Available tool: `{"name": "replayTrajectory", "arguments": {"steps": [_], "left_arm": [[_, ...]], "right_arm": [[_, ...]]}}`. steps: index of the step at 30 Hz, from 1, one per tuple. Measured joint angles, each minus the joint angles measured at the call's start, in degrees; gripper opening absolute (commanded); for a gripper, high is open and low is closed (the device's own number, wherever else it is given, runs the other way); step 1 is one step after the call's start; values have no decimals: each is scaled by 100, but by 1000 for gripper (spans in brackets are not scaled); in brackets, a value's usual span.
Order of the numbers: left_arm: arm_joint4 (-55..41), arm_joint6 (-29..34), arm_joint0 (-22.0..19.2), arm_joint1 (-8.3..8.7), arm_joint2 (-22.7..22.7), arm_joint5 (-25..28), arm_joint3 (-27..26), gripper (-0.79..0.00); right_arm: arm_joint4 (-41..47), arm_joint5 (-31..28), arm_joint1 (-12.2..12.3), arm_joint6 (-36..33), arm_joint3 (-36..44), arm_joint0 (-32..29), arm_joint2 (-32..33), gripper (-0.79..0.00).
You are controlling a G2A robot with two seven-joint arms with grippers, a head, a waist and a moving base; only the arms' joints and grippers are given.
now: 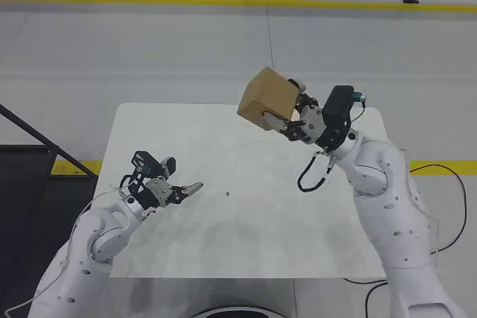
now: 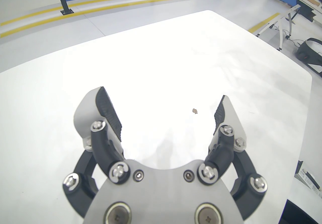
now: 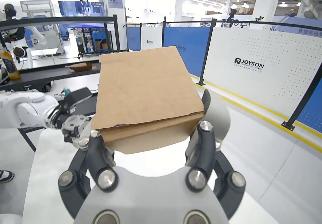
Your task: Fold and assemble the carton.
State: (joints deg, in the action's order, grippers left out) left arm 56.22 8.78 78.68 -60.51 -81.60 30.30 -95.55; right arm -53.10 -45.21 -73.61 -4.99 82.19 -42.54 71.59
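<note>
Lower left in the top view, my left gripper (image 1: 181,191) hangs over the white table (image 1: 246,238) with its fingers spread around nothing. Upper right, my right gripper (image 1: 292,121) pinches the boxed-up brown carton (image 1: 268,97), held in the air by the table's far edge.

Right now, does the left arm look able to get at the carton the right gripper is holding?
Probably yes, with a long stretch. The left gripper, fingers open and empty, sits across the table from the carton, held aloft by the right gripper; nothing stands between them.
</note>
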Motion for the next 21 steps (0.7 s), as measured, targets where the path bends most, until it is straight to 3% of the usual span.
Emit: {"name": "replayTrajectory", "arguments": {"steps": [8, 21], "left_arm": [[0, 0, 0, 0, 0, 0, 0, 0], [0, 0, 0, 0, 0, 0, 0, 0]], "right_arm": [[748, 334, -41, -224, 37, 747, 15, -785], [720, 366, -34, -304, 186, 795, 16, -785]]}}
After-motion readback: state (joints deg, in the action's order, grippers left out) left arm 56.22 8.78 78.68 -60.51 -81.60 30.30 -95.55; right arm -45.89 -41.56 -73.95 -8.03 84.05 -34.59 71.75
